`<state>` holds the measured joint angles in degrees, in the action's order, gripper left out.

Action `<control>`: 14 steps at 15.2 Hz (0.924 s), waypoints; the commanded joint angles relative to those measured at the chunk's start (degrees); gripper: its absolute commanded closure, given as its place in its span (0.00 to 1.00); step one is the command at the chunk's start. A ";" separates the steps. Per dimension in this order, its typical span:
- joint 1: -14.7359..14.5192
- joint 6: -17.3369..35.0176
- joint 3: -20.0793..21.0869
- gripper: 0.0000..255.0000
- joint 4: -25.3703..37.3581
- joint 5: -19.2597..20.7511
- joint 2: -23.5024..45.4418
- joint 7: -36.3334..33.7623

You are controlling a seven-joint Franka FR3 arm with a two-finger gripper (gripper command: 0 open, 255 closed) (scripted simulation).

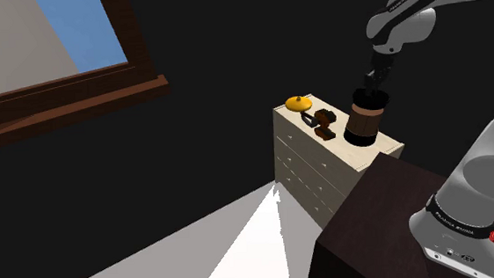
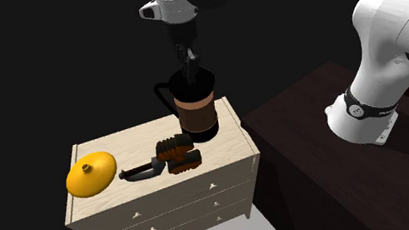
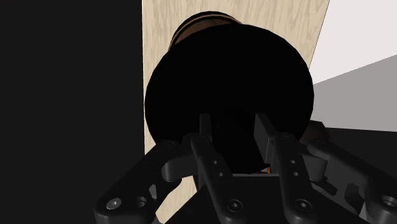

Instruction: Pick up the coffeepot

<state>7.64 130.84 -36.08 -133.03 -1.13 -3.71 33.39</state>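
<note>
From the shoulder view, a pale wooden dresser stands against a black area. The coffeepot, brown in the body with a black top and a black base, stands upright on the dresser's top, at the end next to the dark table. The gripper hangs straight above the pot, right down at its top. At the dresser's other end lies an orange lid. A small dark brown object lies between that lid and the pot. Beside the dresser's foot a patch of white floor shows, and well away from the dresser is a brown-framed window.

From the second exterior view, the dresser shows its drawer fronts. The coffeepot rests toward the back of the dresser's top, at the table end, with its thin black handle turned toward the orange lid's end. The gripper points straight down onto the pot's top. The dark brown object is ribbed and lies near the dresser's front edge, just beside the pot.

From the wrist view, the coffeepot shows its round black top just beyond the gripper, with the dresser's pale top behind it. It is black on black here, so I cannot tell whether the gripper is clasping the pot or is merely open over it.
</note>
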 commanded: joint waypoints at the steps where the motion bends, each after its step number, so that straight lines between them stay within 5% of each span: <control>1: 0.02 0.11 -0.02 1.00 -0.13 0.00 0.02 0.01; 14: 0.33 -10.11 1.24 1.00 5.22 3.98 -5.88 -3.40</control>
<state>7.96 121.62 -34.97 -128.51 2.63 -9.16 30.20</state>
